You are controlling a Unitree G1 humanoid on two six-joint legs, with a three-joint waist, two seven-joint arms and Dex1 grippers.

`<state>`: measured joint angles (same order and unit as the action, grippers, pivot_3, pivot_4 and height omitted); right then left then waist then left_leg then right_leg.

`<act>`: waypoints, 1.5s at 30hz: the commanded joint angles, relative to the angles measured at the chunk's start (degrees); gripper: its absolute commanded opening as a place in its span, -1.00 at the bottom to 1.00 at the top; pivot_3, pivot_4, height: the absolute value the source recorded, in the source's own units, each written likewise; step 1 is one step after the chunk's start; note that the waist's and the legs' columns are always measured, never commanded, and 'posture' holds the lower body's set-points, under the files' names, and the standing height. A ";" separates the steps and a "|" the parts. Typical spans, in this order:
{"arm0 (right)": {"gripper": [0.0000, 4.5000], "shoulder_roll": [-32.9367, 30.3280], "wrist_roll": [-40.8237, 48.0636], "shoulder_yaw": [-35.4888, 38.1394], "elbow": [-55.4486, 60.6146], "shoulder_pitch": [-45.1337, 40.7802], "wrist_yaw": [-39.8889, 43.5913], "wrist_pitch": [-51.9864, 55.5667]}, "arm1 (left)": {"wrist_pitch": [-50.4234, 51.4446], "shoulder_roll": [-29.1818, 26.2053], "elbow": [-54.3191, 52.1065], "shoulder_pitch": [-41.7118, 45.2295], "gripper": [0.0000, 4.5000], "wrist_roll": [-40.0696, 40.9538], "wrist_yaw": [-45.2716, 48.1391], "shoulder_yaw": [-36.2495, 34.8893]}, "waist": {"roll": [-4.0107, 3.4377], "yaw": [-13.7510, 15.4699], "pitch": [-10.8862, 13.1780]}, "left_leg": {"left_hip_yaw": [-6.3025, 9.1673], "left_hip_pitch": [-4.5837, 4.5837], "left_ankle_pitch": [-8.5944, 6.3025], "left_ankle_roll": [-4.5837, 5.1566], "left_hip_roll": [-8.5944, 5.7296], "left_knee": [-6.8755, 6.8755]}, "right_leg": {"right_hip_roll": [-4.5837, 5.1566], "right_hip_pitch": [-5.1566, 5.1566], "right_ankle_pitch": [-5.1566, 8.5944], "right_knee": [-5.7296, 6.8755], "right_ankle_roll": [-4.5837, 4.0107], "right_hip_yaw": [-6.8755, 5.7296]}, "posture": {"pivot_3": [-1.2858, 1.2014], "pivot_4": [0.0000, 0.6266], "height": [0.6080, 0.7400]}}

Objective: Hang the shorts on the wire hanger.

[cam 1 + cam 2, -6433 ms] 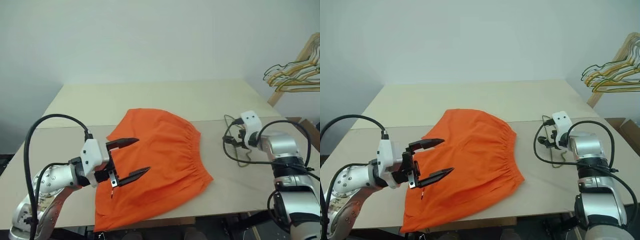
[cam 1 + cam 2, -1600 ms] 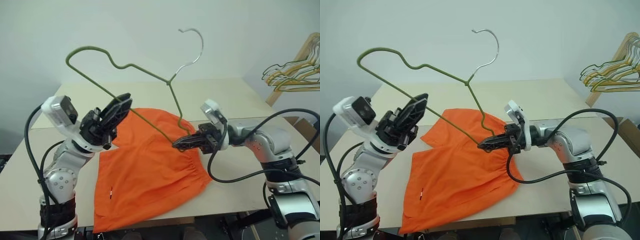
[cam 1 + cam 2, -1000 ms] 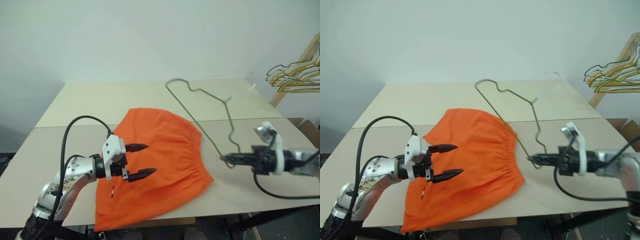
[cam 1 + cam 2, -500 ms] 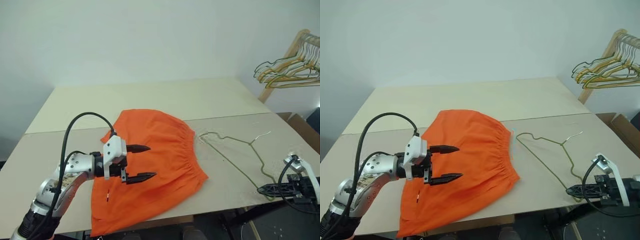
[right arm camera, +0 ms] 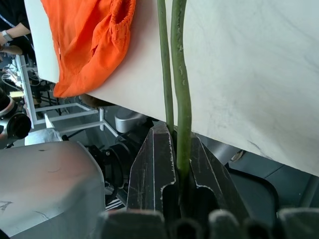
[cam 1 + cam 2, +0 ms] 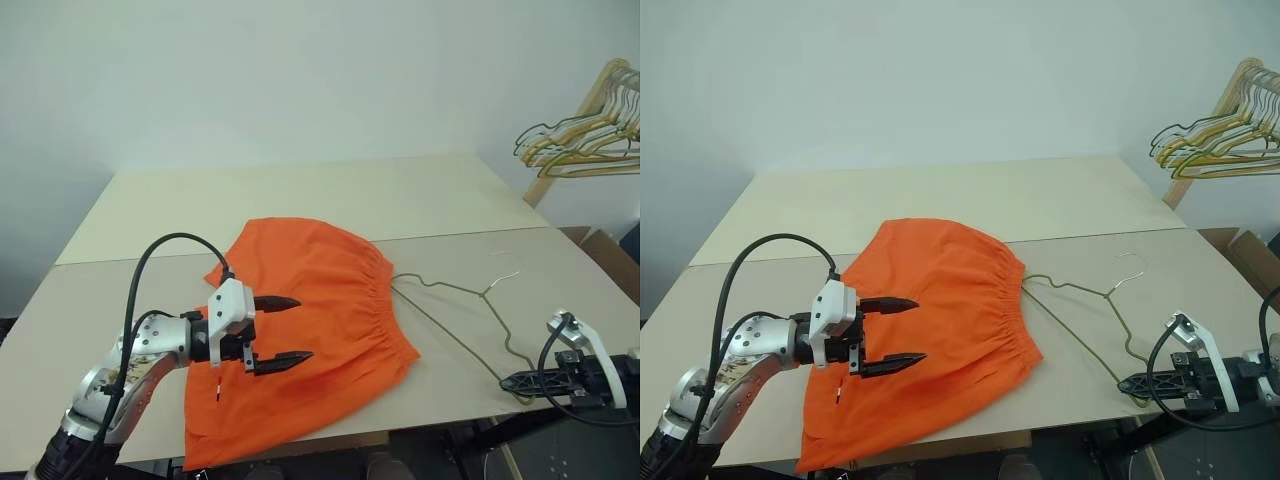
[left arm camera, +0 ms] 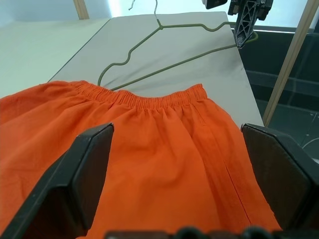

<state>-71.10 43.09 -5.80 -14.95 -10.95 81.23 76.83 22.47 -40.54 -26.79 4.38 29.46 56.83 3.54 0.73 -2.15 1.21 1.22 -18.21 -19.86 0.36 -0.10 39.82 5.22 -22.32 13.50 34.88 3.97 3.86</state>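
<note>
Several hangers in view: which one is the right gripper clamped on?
The thin green wire hanger lying flat on the table beside the shorts. The right gripper pinches its corner at the table edge; the other hangers hang on the wooden rack, untouched.

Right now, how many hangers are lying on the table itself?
1: the wire hanger lies flat beside the shorts, one end pinched in the right hand at the table's edge. Others hang on the rack.

Left pincer (image 6: 276,330) spread wide, right pincer (image 6: 512,381) clamped tight
</note>
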 commanded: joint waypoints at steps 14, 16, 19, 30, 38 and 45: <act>-1.00 1.27 0.22 -2.87 2.81 -3.61 5.22 0.24 | -1.43 0.14 -0.98 0.96 0.97 -2.70 0.31 1.35 | -0.01 -0.29 0.00 | -0.01 0.01 0.00 0.00 0.00 0.01 | -0.01 0.03 0.00 0.02 0.00 0.00 | 0.00 -1.00 1.00; -1.00 2.16 -1.76 -6.13 -0.06 -7.26 6.14 -0.42 | -1.61 0.20 -0.77 1.07 0.97 -2.78 0.43 1.42 | -0.01 -0.26 0.00 | -0.02 0.01 0.00 0.00 0.00 0.01 | 0.00 0.06 0.00 0.02 0.00 0.01 | 0.01 -1.00 1.00; -1.00 3.89 -5.65 -10.78 -5.40 -12.98 7.23 -2.00 | -1.89 0.17 -0.40 1.46 0.97 -3.08 0.32 1.52 | -0.02 -0.26 0.00 | -0.01 0.04 0.00 0.00 0.00 0.01 | -0.01 0.02 0.00 0.01 0.00 0.00 | 0.02 -1.00 1.00; -1.00 8.73 -8.00 -24.81 -16.12 -25.30 11.27 -8.18 | -1.92 0.20 -1.18 0.41 0.97 -4.12 -0.58 1.61 | -0.04 0.53 0.01 | 0.07 0.00 0.01 -0.02 -0.02 0.02 | 0.04 -0.02 -0.01 0.02 -0.01 -0.05 | 0.05 -1.00 1.00; -1.00 16.53 -10.30 -25.16 -27.86 -31.42 11.27 -9.37 | -1.70 0.31 -1.87 -0.40 0.97 -4.61 -1.19 1.73 | -0.06 1.31 0.00 | 0.08 0.00 0.02 -0.03 -0.03 0.02 | 0.04 -0.06 -0.02 0.06 -0.03 -0.06 | 0.06 -1.00 1.00; -1.00 19.35 -8.87 -25.12 -30.40 -32.44 11.27 -9.60 | -1.73 0.56 -1.82 -0.30 0.97 -4.76 -1.60 1.92 | -0.08 1.88 -0.01 | 0.11 -0.06 0.03 -0.06 -0.05 0.03 | 0.06 -0.10 -0.03 0.09 -0.03 -0.10 | 0.07 -1.00 1.00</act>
<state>-52.02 33.14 -32.25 -44.29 -41.61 89.20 67.88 21.48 -40.15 -26.78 3.64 24.73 55.64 5.75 0.65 -0.27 1.19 1.32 -18.27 -19.82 0.29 -0.15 39.85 5.28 -22.42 13.47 34.97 3.94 3.76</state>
